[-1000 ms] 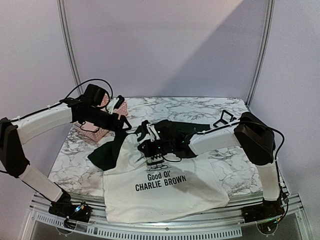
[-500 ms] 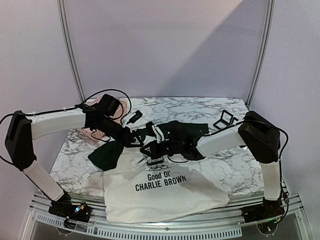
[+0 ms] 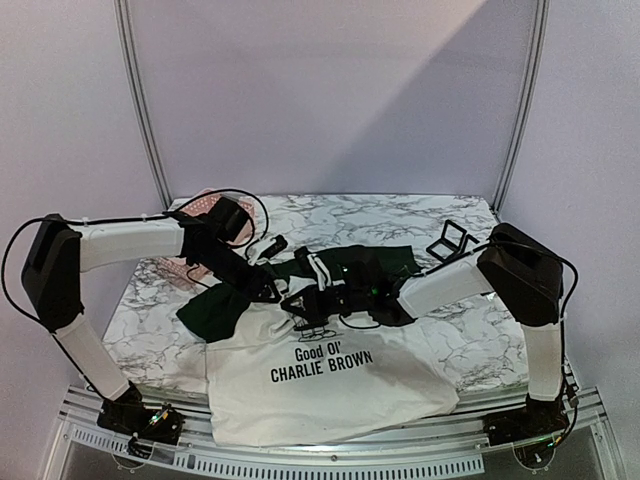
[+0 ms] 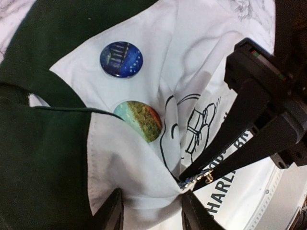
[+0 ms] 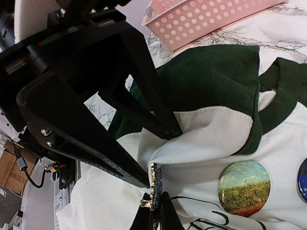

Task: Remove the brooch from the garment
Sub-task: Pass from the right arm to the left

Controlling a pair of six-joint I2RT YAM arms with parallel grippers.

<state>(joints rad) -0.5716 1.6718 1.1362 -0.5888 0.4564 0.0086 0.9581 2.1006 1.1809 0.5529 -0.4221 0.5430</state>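
Brooch (image 5: 154,184) is tiny and sparkly. It sits up by the neck of the garment (image 3: 330,390), at the edge of a white fold. My right claw (image 5: 154,205) is clamped tight on it, so I see only a thin glittery bit. Can't tell if its pin is in the cloth. My left claw (image 4: 151,194) has its fingers apart w/ that white fold between them; can't tell if it squeezes. From the top cam the brooch is hidden under both claws. The garment lies on the marble table (image 3: 400,215), print up. A blue badge (image 4: 121,59) & a green badge (image 4: 139,120) are pinned close by. The pink basket (image 5: 206,19) is cut off.
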